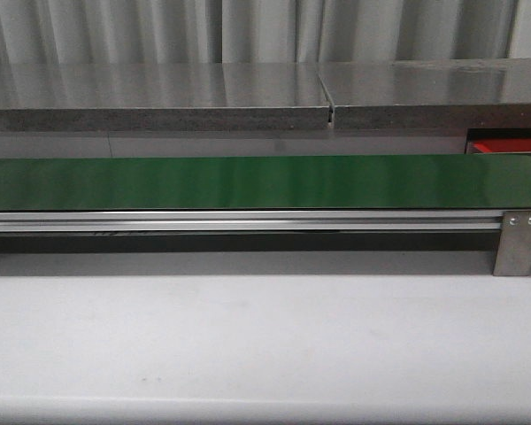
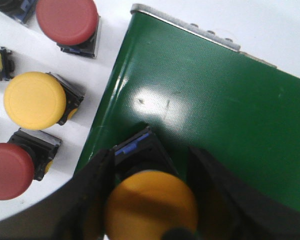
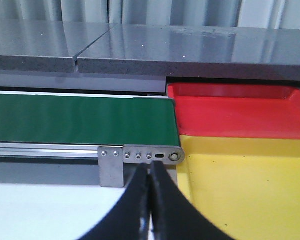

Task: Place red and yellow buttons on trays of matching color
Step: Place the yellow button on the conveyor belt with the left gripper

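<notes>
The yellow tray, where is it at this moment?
In the right wrist view, the yellow tray lies past the end of the green belt, directly against the red tray.

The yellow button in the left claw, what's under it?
Under the yellow button, held by the left gripper, the green belt shows around its black and blue base. The spot directly beneath is covered, so contact cannot be judged.
</notes>
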`<state>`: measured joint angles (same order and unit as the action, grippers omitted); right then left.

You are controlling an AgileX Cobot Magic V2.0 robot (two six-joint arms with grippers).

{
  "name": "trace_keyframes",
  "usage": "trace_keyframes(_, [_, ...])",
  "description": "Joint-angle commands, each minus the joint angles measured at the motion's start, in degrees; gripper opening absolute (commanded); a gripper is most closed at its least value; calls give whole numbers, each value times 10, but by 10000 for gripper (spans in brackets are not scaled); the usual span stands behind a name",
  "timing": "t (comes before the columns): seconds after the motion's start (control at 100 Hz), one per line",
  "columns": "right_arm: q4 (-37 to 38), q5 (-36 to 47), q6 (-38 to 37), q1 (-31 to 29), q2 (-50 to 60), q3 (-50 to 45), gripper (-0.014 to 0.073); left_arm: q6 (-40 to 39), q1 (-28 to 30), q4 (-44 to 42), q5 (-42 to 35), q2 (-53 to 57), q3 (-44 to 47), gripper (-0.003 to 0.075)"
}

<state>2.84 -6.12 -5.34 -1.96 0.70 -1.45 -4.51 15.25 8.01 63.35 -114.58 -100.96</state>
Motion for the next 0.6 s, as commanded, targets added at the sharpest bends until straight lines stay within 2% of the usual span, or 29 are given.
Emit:
trace_keyframes(0.0, [5, 42, 0, 1, 10, 12, -116, 7, -3, 5, -13, 33, -19, 400])
trace_keyframes(0.08, [5, 42, 0, 1, 10, 12, -116, 7, -3, 5, -13, 33, -19, 547])
trace_keyframes(0.13, [5, 42, 0, 1, 10, 12, -116, 7, -3, 5, -13, 33, -19, 589])
trace_keyframes(0.43, [5, 42, 0, 1, 10, 12, -116, 7, -4, 36, -18, 58, -30, 585])
trace_keyframes(0.59, [5, 42, 0, 1, 10, 12, -116, 8, -4, 52, -49, 93, -30, 585])
